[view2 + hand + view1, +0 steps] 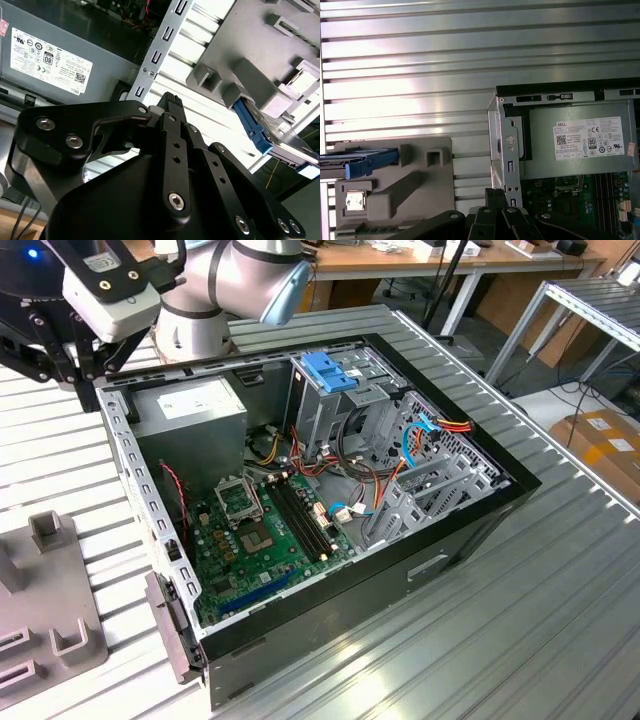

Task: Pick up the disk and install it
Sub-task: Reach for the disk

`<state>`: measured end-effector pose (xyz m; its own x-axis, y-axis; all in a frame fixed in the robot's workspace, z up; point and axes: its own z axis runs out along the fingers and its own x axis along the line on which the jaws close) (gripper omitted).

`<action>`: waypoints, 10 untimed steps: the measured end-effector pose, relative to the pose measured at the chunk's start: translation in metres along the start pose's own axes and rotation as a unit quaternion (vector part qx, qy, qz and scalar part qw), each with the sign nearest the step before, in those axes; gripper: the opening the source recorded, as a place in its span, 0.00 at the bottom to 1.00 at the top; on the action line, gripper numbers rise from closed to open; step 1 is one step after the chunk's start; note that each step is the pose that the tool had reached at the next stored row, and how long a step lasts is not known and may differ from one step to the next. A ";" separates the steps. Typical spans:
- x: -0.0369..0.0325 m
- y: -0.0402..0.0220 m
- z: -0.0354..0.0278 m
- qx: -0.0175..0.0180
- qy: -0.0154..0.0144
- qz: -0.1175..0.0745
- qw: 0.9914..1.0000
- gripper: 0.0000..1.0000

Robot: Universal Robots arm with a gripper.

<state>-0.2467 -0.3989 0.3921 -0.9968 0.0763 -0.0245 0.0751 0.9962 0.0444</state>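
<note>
The disk, grey with blue side rails, lies in a slot of the grey fixture on the slatted table. The second wrist view shows the disk's blue rail at that fixture's far edge. My gripper hangs above the gap between the fixture and the open computer case, near the case's corner by the power supply. Its fingertips look closed together with nothing between them. The gripper is well apart from the disk.
Inside the case are a motherboard, loose cables and a wide blue bracket on a silver cage. The case's metal rear wall stands beside the gripper. In the exterior view the grey fixture sits at the left.
</note>
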 end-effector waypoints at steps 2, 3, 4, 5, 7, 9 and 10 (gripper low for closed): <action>0.0062 -0.0005 -0.0001 0.000 0.000 0.000 1.000 0.11; 0.0089 -0.0007 -0.0001 0.000 0.000 0.000 1.000 0.11; 0.0107 -0.0008 -0.0001 0.000 0.000 0.000 1.000 0.11; 0.0153 -0.0012 -0.0002 0.000 0.000 0.000 1.000 0.11; 0.0246 -0.0019 -0.0003 0.000 0.000 0.000 1.000 0.11; 0.0351 -0.0027 -0.0004 0.000 0.000 0.000 1.000 0.11; 0.0405 -0.0031 -0.0004 0.000 0.000 0.000 1.000 0.11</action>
<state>-0.2874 -0.3989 0.3914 -0.9968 0.0763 -0.0245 0.0751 0.9962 0.0444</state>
